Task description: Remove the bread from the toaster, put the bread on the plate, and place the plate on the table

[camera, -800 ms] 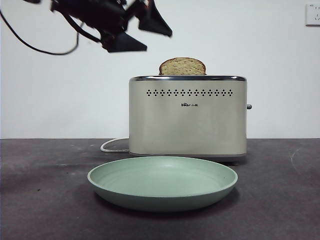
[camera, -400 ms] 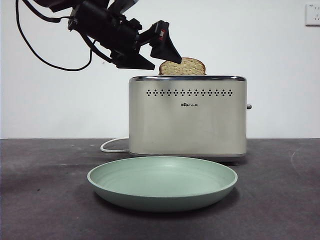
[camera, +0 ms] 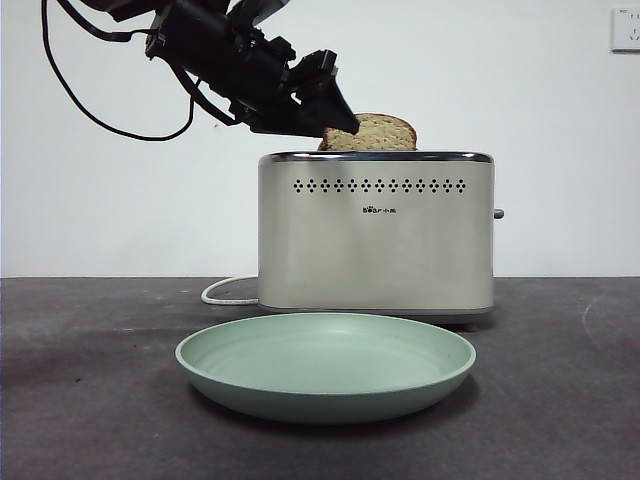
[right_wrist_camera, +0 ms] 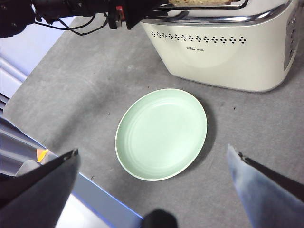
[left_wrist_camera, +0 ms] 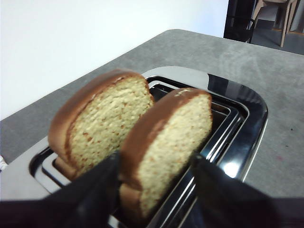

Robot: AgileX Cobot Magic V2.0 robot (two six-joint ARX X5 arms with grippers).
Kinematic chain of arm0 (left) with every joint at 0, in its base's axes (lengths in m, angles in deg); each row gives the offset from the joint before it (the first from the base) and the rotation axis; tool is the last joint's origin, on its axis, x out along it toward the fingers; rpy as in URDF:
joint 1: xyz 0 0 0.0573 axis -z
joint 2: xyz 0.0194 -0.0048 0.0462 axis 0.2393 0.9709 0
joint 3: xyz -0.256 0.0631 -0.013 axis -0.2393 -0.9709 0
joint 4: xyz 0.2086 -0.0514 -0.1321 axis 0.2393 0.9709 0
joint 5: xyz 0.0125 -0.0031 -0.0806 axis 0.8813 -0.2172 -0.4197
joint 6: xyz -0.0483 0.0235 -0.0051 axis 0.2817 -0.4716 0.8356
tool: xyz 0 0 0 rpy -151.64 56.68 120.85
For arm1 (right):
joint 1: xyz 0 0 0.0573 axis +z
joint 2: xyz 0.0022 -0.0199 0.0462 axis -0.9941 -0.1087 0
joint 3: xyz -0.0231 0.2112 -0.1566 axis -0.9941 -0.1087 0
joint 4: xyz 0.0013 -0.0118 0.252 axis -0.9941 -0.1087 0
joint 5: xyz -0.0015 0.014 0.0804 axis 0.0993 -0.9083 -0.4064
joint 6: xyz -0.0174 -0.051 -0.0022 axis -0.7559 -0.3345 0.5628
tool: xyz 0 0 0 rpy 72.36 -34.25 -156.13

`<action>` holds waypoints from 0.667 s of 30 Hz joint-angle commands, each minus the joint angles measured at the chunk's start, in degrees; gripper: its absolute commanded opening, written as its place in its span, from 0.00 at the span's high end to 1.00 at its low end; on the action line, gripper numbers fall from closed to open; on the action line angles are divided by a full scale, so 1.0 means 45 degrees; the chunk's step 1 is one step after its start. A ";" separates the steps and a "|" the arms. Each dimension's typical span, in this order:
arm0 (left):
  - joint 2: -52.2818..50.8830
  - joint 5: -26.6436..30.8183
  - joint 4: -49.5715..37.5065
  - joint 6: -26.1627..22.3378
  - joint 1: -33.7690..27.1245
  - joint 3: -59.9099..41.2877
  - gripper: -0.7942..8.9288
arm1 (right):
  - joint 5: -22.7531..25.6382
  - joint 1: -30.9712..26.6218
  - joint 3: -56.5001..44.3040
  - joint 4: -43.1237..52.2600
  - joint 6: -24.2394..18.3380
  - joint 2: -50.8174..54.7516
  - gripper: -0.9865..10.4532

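Observation:
The cream toaster (camera: 375,240) stands behind the mint-green plate (camera: 325,365) on the table (camera: 80,400). Two slices stand in its slots. My left gripper (camera: 335,125) comes in from the upper left; in the left wrist view (left_wrist_camera: 156,159) its jaws are closing on both faces of the bread (left_wrist_camera: 171,137), the flat-topped slice, which sits in its slot. The dome-topped slice (left_wrist_camera: 102,126) stands beside it. My right gripper (right_wrist_camera: 152,149) hangs open and empty high above the plate (right_wrist_camera: 161,133).
The toaster's white cord (camera: 225,290) loops on the table at its left. A wall socket (camera: 625,28) sits at the top right. In the right wrist view the table's edge (right_wrist_camera: 95,190) runs near the plate.
My left gripper came down and to the right from above the toaster's left side and began closing around the bread. The bread has shifted slightly to the right.

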 commanded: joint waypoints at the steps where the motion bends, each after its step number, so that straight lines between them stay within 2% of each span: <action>1: 0.0209 -0.0097 0.0185 -0.0112 0.0155 -0.0010 0.79 | 0.0029 0.0029 0.0015 -0.0165 0.0078 0.0010 0.44; 5: 0.0209 -0.0097 0.0233 -0.0019 0.0155 -0.0010 0.92 | 0.0024 0.0029 0.0015 -0.0287 0.0083 0.0015 0.44; 12: 0.0209 -0.0092 0.0287 -0.0024 0.0155 -0.0010 0.93 | 0.0024 0.0029 0.0015 -0.0287 0.0083 0.0015 0.45; 20: 0.0107 0.0151 -0.0714 0.0233 0.0126 0.0015 0.93 | 0.0029 0.0029 0.0015 -0.0287 0.0083 0.0015 0.45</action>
